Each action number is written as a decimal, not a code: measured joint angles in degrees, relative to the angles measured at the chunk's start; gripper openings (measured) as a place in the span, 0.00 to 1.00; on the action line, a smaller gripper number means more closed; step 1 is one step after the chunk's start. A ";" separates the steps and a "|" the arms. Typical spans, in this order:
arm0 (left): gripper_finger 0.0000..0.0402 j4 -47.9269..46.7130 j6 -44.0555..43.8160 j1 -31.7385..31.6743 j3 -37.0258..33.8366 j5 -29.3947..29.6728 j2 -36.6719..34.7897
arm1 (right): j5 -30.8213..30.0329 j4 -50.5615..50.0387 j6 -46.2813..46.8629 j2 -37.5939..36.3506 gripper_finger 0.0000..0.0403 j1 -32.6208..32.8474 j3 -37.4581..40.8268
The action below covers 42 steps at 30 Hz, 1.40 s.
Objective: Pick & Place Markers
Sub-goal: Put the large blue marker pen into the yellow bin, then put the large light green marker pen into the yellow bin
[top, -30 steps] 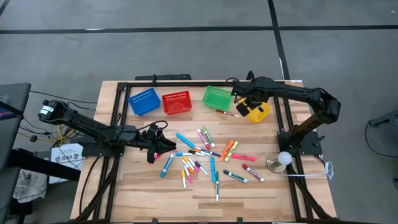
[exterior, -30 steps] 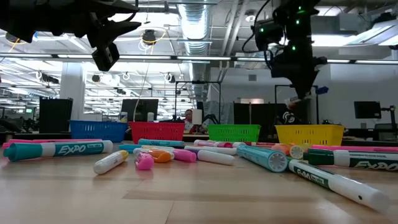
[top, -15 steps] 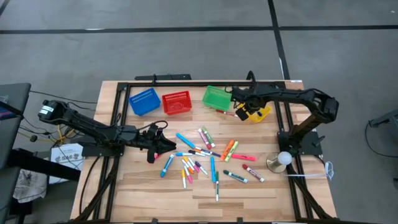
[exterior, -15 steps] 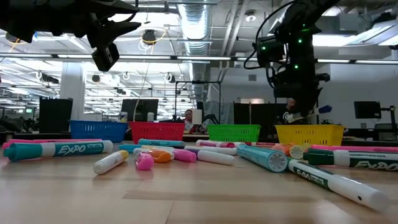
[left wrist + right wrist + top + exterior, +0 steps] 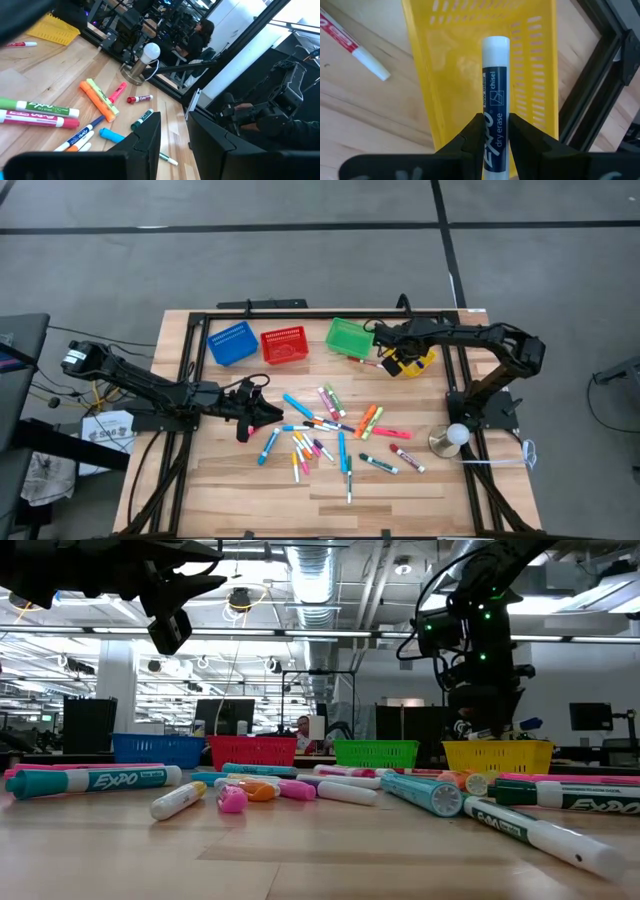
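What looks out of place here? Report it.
One red marker lies alone between the green basket and the yellow basket, away from the main scatter. The right gripper holds a blue-labelled marker above the yellow basket; nothing else stands out.

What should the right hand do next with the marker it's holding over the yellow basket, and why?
Probably open and let go. The right hand is shut on a white Expo marker that hangs directly above the yellow basket, so releasing should drop it inside.
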State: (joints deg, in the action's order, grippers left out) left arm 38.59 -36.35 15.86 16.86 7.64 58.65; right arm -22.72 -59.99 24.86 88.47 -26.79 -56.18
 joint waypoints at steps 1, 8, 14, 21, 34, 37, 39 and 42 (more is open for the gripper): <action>0.24 0.01 -0.01 0.02 0.00 0.00 0.00 | 0.00 0.25 0.00 0.00 0.17 0.12 0.00; 0.24 0.02 -0.12 0.01 0.00 0.00 0.00 | 0.02 1.59 0.00 0.00 0.18 0.03 0.00; 0.24 0.02 -0.14 0.02 0.00 0.00 0.00 | 0.02 1.98 0.02 0.00 0.25 0.03 0.00; 0.24 0.02 -0.14 0.02 0.00 0.00 0.00 | 0.07 1.85 0.11 0.00 0.34 0.03 0.00; 0.24 0.02 -0.14 0.01 0.00 0.00 0.00 | 0.14 1.60 0.18 -1.06 0.34 0.06 -0.04; 0.24 0.01 -0.14 -0.01 0.00 0.00 0.00 | 0.04 1.73 1.24 -2.89 0.32 0.29 -0.07; 0.24 0.02 -0.13 0.01 0.00 0.00 0.00 | 0.00 1.96 2.15 -4.46 0.31 0.56 -0.07; 0.24 0.02 -0.14 0.01 0.00 0.00 0.00 | 0.00 2.83 3.72 -7.38 0.30 1.54 -0.09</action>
State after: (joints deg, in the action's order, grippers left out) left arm 38.61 -36.49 15.88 16.86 7.64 58.65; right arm -22.72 -57.16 28.58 81.09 -25.25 -56.27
